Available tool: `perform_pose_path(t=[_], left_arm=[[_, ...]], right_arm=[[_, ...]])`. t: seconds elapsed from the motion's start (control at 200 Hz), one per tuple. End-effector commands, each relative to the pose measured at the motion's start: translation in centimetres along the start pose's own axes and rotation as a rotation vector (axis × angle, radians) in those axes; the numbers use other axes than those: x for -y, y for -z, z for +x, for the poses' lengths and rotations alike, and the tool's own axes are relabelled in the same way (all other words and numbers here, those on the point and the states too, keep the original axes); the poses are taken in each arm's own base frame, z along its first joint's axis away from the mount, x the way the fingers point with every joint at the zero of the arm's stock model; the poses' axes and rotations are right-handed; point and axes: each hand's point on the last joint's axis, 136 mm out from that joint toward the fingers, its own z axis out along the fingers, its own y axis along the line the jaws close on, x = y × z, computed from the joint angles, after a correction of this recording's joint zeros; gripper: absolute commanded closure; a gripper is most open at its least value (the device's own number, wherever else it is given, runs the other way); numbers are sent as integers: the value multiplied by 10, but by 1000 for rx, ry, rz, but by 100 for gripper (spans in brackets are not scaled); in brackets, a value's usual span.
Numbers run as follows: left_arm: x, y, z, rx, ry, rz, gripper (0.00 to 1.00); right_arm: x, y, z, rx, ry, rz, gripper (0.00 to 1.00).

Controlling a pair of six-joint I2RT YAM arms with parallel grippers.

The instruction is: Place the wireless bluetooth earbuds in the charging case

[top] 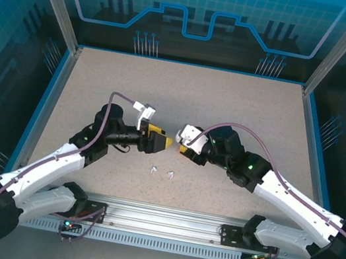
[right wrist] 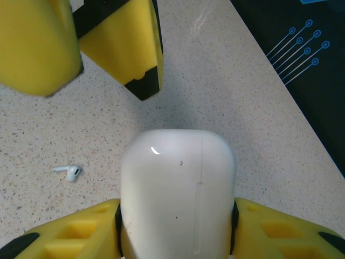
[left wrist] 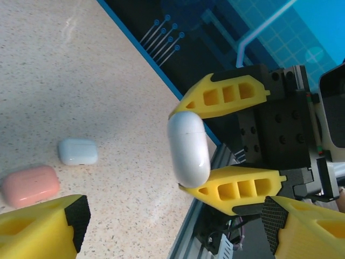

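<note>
A closed white charging case is clamped between the yellow fingers of my right gripper, held above the table. In the left wrist view the same case sits between the right gripper's fingers. My left gripper stands open just left of it with nothing between its fingertips. From above, the left gripper and right gripper nearly meet tip to tip. Two white earbuds lie on the table just in front of them. One earbud lies left of the held case.
A pale blue case and a pink case lie closed on the speckled table. The table's blue rim runs along the back. The metal rail with the arm bases lies at the near edge.
</note>
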Motion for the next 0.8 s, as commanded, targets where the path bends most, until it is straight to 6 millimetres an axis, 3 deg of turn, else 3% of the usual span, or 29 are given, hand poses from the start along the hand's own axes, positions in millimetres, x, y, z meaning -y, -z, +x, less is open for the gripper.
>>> perform_pose_path(t=[0.0, 0.38, 0.795], left_arm=[[23, -4, -13, 4, -39, 78, 17], [24, -28, -5, -59, -35, 95, 37], [25, -36, -1, -90, -38, 100, 68]], right_arm=[[6, 7, -21, 44, 38, 23, 52], [-2, 5, -28, 47, 70, 13, 52], [0, 2, -27, 33, 64, 22, 51]])
